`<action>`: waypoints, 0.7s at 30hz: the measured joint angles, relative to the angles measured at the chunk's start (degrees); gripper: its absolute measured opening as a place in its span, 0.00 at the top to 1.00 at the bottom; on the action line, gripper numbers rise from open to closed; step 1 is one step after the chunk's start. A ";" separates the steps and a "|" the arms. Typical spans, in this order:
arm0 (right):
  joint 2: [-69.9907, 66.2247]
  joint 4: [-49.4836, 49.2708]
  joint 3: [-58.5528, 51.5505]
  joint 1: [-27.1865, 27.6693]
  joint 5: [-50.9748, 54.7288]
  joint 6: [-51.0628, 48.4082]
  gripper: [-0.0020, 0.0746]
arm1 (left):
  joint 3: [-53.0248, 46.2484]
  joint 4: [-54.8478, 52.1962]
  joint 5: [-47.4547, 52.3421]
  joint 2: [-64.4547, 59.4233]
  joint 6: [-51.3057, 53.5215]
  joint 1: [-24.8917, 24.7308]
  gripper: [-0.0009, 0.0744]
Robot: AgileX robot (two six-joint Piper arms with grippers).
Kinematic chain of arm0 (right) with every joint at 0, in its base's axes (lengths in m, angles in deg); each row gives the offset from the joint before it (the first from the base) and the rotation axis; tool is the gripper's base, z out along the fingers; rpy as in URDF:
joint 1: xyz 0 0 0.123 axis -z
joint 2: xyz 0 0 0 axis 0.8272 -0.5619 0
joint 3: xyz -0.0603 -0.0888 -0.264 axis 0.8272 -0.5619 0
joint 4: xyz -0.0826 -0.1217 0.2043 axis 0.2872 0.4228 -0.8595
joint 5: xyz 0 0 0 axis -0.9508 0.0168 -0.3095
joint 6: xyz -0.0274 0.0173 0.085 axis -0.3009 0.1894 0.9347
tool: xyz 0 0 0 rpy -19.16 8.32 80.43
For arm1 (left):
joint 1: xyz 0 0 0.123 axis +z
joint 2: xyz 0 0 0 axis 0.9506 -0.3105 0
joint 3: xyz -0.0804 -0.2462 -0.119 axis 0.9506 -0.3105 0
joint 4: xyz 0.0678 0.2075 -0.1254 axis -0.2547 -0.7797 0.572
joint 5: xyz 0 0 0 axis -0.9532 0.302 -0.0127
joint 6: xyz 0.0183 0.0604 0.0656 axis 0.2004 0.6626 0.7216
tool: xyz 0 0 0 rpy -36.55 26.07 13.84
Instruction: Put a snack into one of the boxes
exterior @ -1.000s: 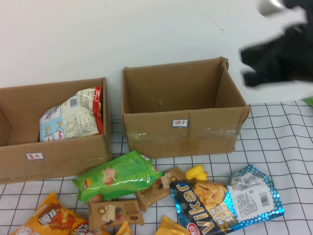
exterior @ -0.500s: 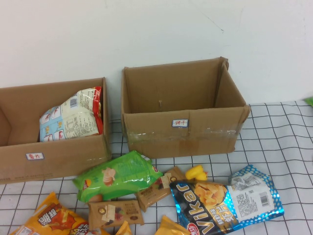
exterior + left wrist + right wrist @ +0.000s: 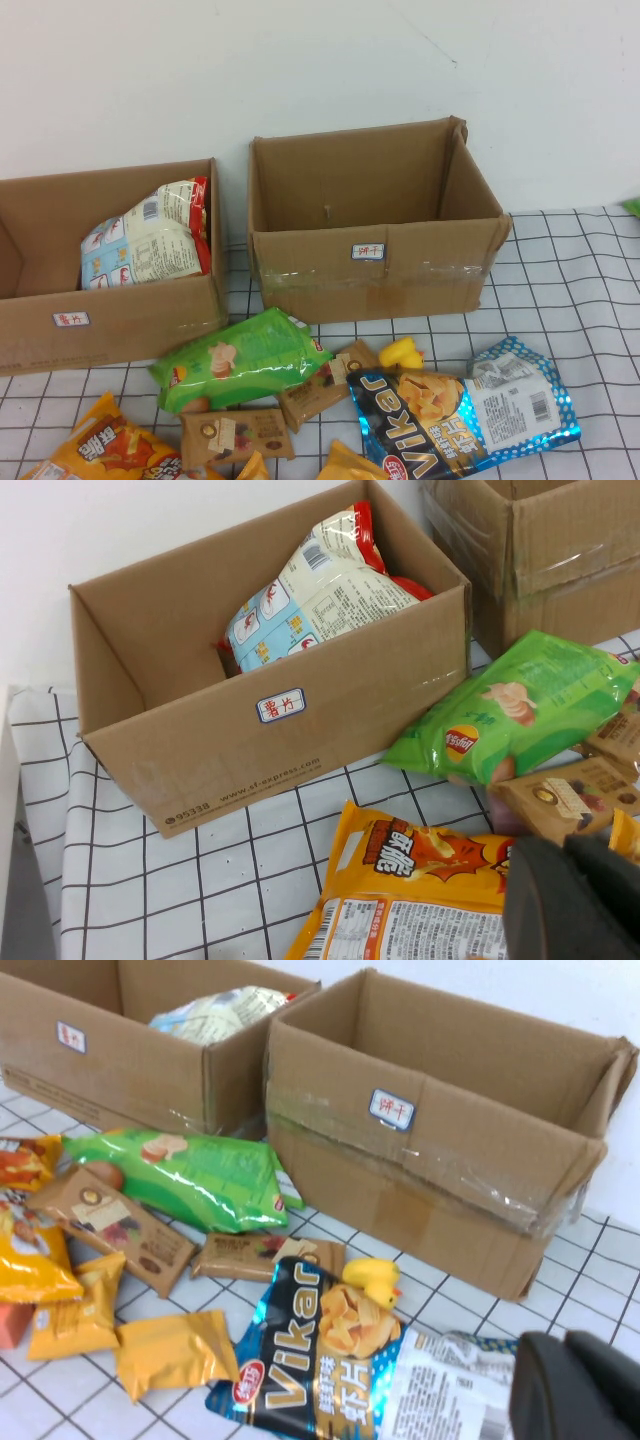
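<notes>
Snack (image 3: pixel 150 242): cream/pale-blue puffy bag w/ red end, lying tilted inside low box, leaning toward its right wall; barcode end up. Also seen in left wrist view (image 3: pixel 312 590).
Low box (image 3: pixel 120 325): brown cardboard, far left of table, open top, small white red-marked label on front; no tape on front.
Tall box (image 3: pixel 375 275): just right of low box, open top, clear tape across front, white label; nothing visible inside.
Green chip bag (image 3: pixel 240 358): on checked cloth (image 3: pixel 580 290), near side of both boxes, roughly between them.
Vikar bag (image 3: pixel 455 410): blue-black, near right, flat on cloth.
Yellow duck toy (image 3: pixel 402 353): just left of Vikar bag's far edge, near tall box front.
Brown snack packs (image 3: pixel 235 435): near side of green bag, touching/overlapping each other.
Orange chip bag (image 3: pixel 105 450): near left corner.
Left gripper (image 3: pixel 575 900): only a dark blurred bit at edge of left wrist view, above orange bag area; fingers – cannot tell.
Right gripper (image 3: pixel 580 1385): dark blurred bit at edge of right wrist view, over near-right end of Vikar bag; fingers – cannot tell.
</notes>
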 joint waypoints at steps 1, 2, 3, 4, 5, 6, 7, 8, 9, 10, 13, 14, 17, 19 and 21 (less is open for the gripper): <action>1.13 0.00 -1.10 0.00 -0.23 -0.13 0.97 | 0.00 0.00 0.00 0.00 0.00 0.00 0.99; 2.17 0.00 -1.89 0.00 -0.28 -0.23 0.97 | 0.00 0.10 0.00 0.00 0.00 0.00 0.99; 3.13 0.00 -2.79 0.00 -0.38 -0.46 0.97 | 0.00 0.10 0.00 0.00 0.00 0.00 0.99; 3.90 0.00 -3.49 0.00 -0.38 -0.79 0.97 | 0.00 0.10 0.00 0.00 0.00 0.00 0.99; 4.31 0.16 -3.92 0.00 -0.38 -1.29 0.97 | 0.00 0.10 0.00 0.00 0.00 0.00 0.99; 4.60 0.24 -4.47 0.00 -0.77 -1.65 0.97 | 0.00 0.10 0.00 0.00 0.00 0.00 0.99; 4.71 0.24 -5.12 0.00 -1.04 -1.95 0.97 | 0.00 0.10 0.00 0.00 0.00 0.00 0.99; 4.68 0.40 -5.93 0.00 -1.29 -2.00 0.97 | 0.00 0.10 0.00 0.00 0.00 0.00 0.99; 4.83 1.18 -6.87 0.00 -1.29 -2.13 0.97 | 0.00 0.10 0.00 0.00 0.00 0.00 0.99; 5.26 2.12 -7.87 0.00 -1.18 -2.22 0.97 | 0.00 0.10 0.00 0.00 0.00 0.00 0.99; 7.44 4.04 -10.88 0.56 -1.34 0.13 0.97 | 0.00 0.10 0.00 0.00 0.00 -0.13 0.99; 8.63 5.29 -11.95 1.39 -1.77 2.36 0.97 | 0.00 0.21 0.00 0.00 0.00 -0.13 0.99; 12.26 10.47 -14.50 6.12 -2.89 10.41 0.97 | 0.00 0.21 0.00 0.00 0.00 -0.26 0.99; 14.42 15.23 -15.85 10.46 -3.32 15.43 0.97 | 0.00 0.21 0.00 0.00 0.00 -0.26 0.99; 16.04 18.47 -16.86 15.33 -3.47 19.88 0.97 | 0.00 0.21 0.00 0.00 0.00 -0.26 0.99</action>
